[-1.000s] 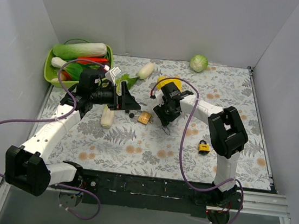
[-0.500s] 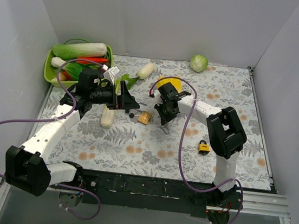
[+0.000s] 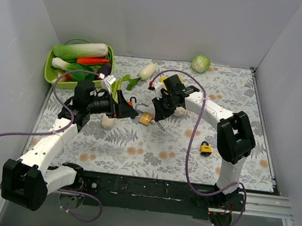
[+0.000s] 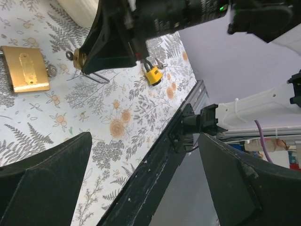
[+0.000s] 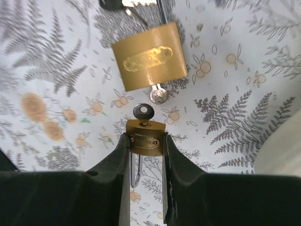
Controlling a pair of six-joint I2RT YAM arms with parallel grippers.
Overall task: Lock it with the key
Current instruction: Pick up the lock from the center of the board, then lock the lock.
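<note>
The small padlock (image 5: 145, 141) — shackle (image 5: 135, 173) half-hidden (fingers (image 5: 112, 162))

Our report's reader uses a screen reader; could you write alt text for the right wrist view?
The right gripper is shut on a small brass padlock with a key in it, above a floral table cover. Just beyond lies a larger brass padlock, flat on the cover.

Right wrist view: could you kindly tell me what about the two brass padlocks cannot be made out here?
Large brass padlock: its shackle runs off the top edge, so open or shut is unclear.
Small brass padlock in the right gripper: the fingers hide most of its shackle.
Lettering on both bodies: too blurred to read.
</note>
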